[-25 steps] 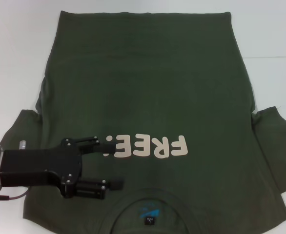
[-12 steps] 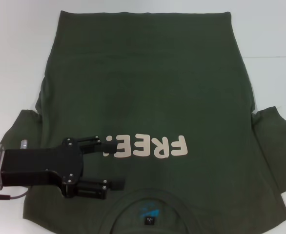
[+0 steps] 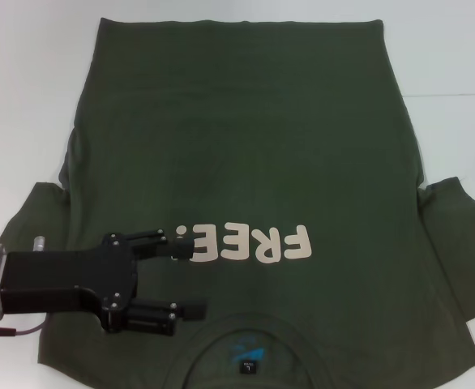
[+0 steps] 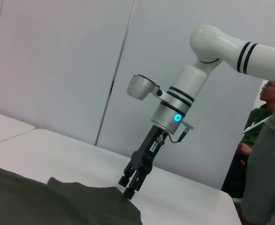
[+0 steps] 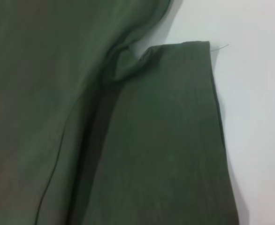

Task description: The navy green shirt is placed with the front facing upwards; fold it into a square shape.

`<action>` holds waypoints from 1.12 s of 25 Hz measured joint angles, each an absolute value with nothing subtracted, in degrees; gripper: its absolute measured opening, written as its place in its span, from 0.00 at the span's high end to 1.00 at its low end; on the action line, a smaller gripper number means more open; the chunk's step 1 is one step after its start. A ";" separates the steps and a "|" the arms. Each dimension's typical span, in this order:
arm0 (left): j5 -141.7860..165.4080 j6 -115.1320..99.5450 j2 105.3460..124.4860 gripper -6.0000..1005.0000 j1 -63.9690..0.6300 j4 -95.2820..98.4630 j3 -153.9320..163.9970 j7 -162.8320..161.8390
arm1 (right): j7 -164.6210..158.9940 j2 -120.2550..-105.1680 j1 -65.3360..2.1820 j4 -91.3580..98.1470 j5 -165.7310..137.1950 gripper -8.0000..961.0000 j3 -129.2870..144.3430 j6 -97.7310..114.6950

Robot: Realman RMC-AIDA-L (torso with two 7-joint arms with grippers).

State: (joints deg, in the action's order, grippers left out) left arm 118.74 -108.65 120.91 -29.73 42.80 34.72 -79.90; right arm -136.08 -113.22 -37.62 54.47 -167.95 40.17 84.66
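The shirt (image 3: 246,162) is laid flat on the white tabletop (image 3: 27,97), front up, with the collar (image 3: 250,344) at the near edge and the hem at the far side, so the pale "FREE!" print (image 3: 246,243) is read upside down from the head camera. Both short sleeves are spread out to the left and right, and no fold is seen yet, so the task is judged to be at its start. The left hand (image 3: 190,275) is held over the shirt's near left part, between the left sleeve and the print, with its fingers (image 3: 177,241) set wide apart and nothing between them; one finger lies over the edge of the print and the other just left of the collar. Whether the fingers touch the cloth cannot be told. This placement is judged to be a readying for a pinch at the shoulder, from which that side could be carried inward. In the left wrist view the right hand (image 4: 129,186) is seen at the far side of the shirt, pointed down at the edge of the cloth on the tabletop; whether it is wide or closed cannot be told. The right wrist view shows the right sleeve (image 5: 175,140) lying flat with its cuff on the tabletop, which suits a grasp there. A person (image 4: 264,117) in green is seen beyond the tabletop.
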 joint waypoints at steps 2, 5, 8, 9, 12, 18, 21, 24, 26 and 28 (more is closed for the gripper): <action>118.74 -108.65 120.92 0.09 -29.65 42.80 34.72 -79.98 | -136.07 -113.21 -37.62 54.43 -167.95 0.08 40.17 84.47; 118.74 -108.65 120.93 0.09 -29.65 42.80 34.72 -80.15 | -136.06 -113.20 -37.62 54.35 -167.96 0.08 40.17 84.36; 118.74 -108.63 120.94 0.09 -29.78 42.80 34.72 -80.21 | -136.05 -113.19 -37.62 54.11 -167.96 0.08 40.17 83.96; 118.74 -108.59 120.94 0.09 -29.83 42.80 34.72 -80.21 | -136.05 -113.17 -37.64 53.92 -167.96 0.08 40.17 83.84; 118.74 -108.37 120.94 0.09 -29.96 42.80 34.72 -80.23 | -136.05 -113.06 -37.78 52.88 -167.96 0.08 40.17 83.04; 118.74 -108.20 120.99 0.09 -30.01 42.80 34.72 -80.34 | -136.05 -112.88 -38.35 50.74 -167.90 0.08 40.17 81.64; 118.74 -108.20 121.00 0.09 -30.03 42.80 34.72 -80.55 | -136.05 -112.85 -38.40 50.60 -167.88 0.08 40.16 81.43; 118.74 -108.21 121.02 0.09 -30.05 42.80 34.72 -80.61 | -136.06 -112.85 -38.41 50.58 -167.86 0.08 40.12 81.18; 118.74 -108.20 121.02 0.09 -30.05 42.80 34.71 -80.61 | -136.07 -112.85 -38.41 50.56 -167.86 0.10 39.99 81.03; 118.74 -108.19 121.03 0.09 -30.06 42.80 34.71 -80.61 | -136.07 -112.85 -38.41 50.55 -167.85 0.13 39.83 80.95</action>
